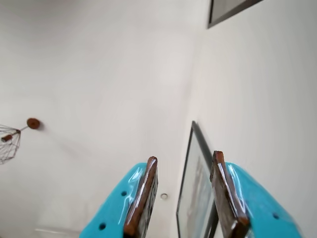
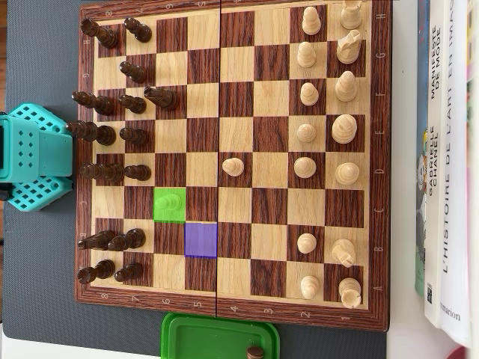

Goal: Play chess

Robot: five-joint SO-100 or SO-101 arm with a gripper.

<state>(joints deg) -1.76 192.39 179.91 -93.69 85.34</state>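
My jaws stand apart with nothing between them; in the wrist view my gripper (image 1: 184, 161) points up at a pale ceiling and wall, with a framed picture (image 1: 195, 198) showing through the gap. So I'm moving, nowhere near the board. In the overhead view only my teal base (image 2: 31, 157) shows, just beside the chessboard's (image 2: 224, 308) left edge.

My read: I'm between moves, pick not started. A green-highlighted square (image 2: 169, 206) covers one piece (image 2: 171, 201), tinted so I can't tell its colour. A purple-highlighted square (image 2: 200, 239) sits diagonally next to it, one file toward the bottom edge, and is empty. Likely source and target.

Next move calls for swinging down over the green square, straddling the piece with jaws wide, and closing on its neck. Dark pawns stand near on the left, so come in vertically.

Containers: green tray (image 2: 217, 336) just below the board, holding one dark piece (image 2: 255, 351) at its lower edge. Books (image 2: 447, 149) lie right of the board.
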